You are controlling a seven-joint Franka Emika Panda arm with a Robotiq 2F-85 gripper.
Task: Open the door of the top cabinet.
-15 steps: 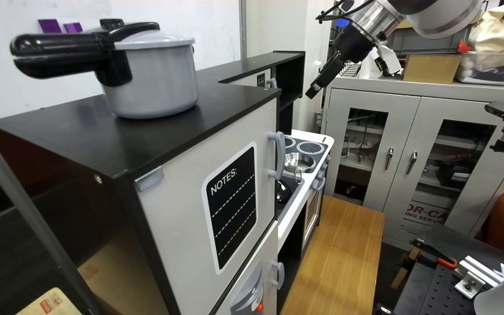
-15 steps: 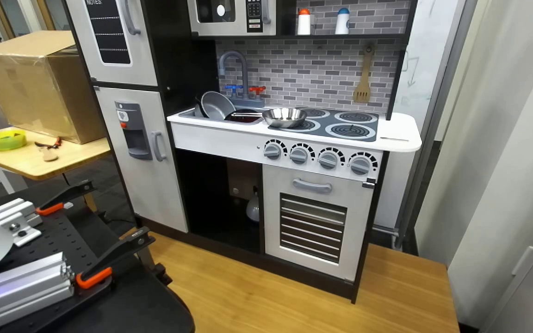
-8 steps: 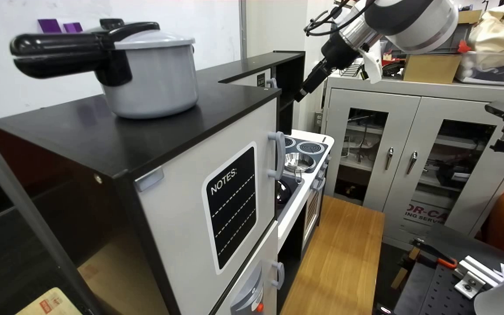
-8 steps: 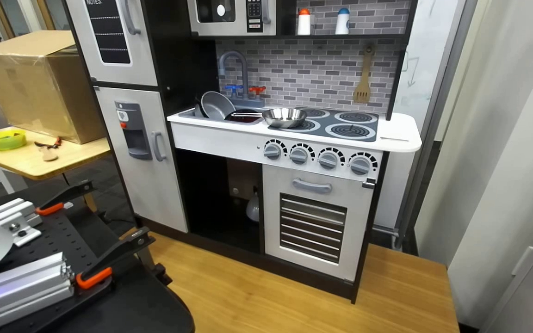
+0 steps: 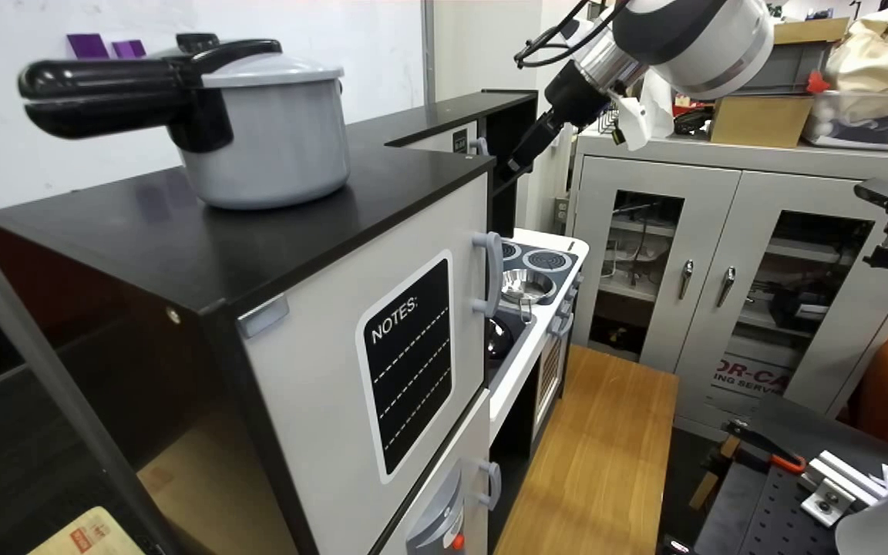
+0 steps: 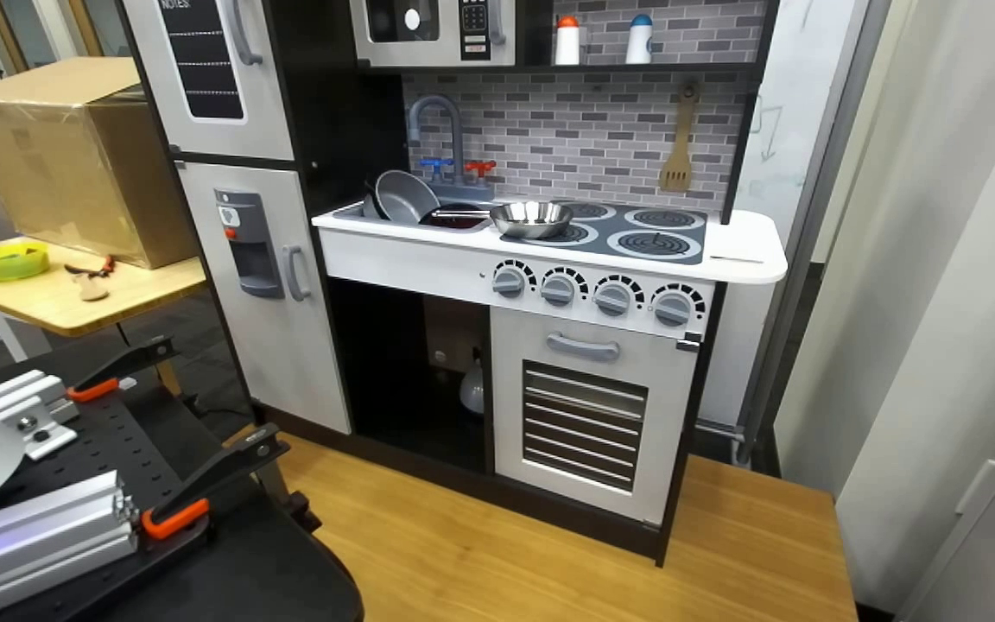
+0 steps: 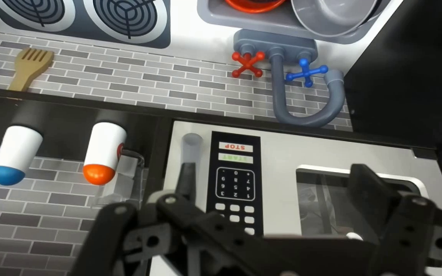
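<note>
The top cabinet [image 5: 455, 114] is a black box in the upper part of the toy kitchen. Its light grey, microwave-style door [image 7: 282, 153] has a black keypad strip, a dark window and an upright grey handle [image 7: 192, 147]. The door also shows, looking shut, in an exterior view [image 6: 450, 34], and only partly in an exterior view [image 5: 438, 142]. My gripper [image 7: 274, 178] is open and empty, facing the door. One finger overlaps the handle in the wrist view; I cannot tell if they touch. The gripper [image 5: 512, 169] is out of frame in the exterior view with the stove front.
A taller unit with a NOTES door [image 5: 421, 231] stands beside the top cabinet, with a grey pot [image 5: 274, 139] on top. A shelf holds an orange-capped bottle [image 7: 106, 149] and a blue-capped bottle [image 7: 17, 153]. The faucet [image 7: 278, 88] and steel pan [image 6: 532, 220] are below.
In an exterior view the arm and gripper have moved left and slightly down, closer to the top cabinet. The door and the kitchen have not moved.
</note>
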